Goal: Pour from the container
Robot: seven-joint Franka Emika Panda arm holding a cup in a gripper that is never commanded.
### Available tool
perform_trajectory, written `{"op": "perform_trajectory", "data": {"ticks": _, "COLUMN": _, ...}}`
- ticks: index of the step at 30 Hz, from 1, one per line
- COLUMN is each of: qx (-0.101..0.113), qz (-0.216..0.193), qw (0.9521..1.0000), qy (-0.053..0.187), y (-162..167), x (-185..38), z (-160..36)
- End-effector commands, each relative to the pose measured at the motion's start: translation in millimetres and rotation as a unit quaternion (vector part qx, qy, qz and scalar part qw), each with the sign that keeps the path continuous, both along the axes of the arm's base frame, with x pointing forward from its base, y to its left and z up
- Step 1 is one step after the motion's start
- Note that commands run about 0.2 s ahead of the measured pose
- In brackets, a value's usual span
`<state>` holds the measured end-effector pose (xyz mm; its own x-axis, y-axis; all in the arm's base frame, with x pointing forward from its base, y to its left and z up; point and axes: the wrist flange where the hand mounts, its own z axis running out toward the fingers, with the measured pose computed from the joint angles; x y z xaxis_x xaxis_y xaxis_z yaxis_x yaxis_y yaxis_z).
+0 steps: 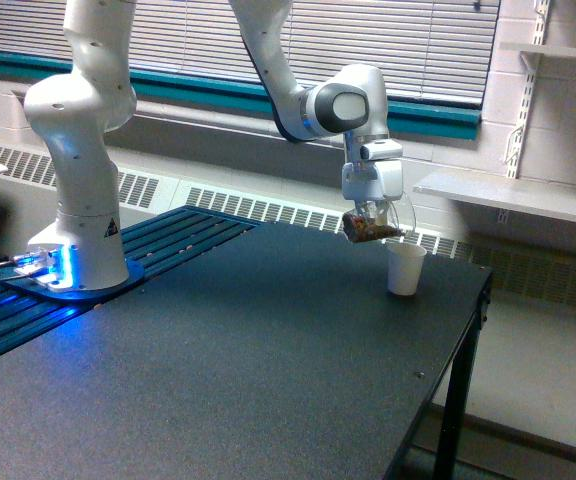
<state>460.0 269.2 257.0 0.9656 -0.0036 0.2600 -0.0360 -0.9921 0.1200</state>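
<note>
The container (pixel 372 228), its brown grains visible through the clear walls, was held pinched in the gripper (pixel 372 212), tilted just above and beside the white paper cup (pixel 405 268). No stream could be made out, so the pour was judged barely begun. The dark table (pixel 268 360) was set before blinds (pixel 388 40) and a wall shelf (pixel 518 195).

Container (pixel 372 229) tilted in gripper (pixel 373 213), above table (pixel 268 380), just up and toward exterior view's left of paper cup (pixel 405 268). Cup stands near table's far corner. Arm base (pixel 78 255) far toward exterior view's left.
</note>
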Motion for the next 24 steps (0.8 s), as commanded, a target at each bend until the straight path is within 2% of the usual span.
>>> {"op": "perform_trajectory", "data": {"ticks": 1, "qx": -0.009, "qz": -0.005, "qw": 0.9999, "qy": -0.001, "y": 0.6, "x": 3.8, "z": 1.2}}
{"op": "perform_trajectory", "data": {"ticks": 24, "qx": -0.055, "qz": 0.035, "qw": 0.9979, "qy": 0.005, "y": 11.9, "x": 11.0, "z": 9.0}}
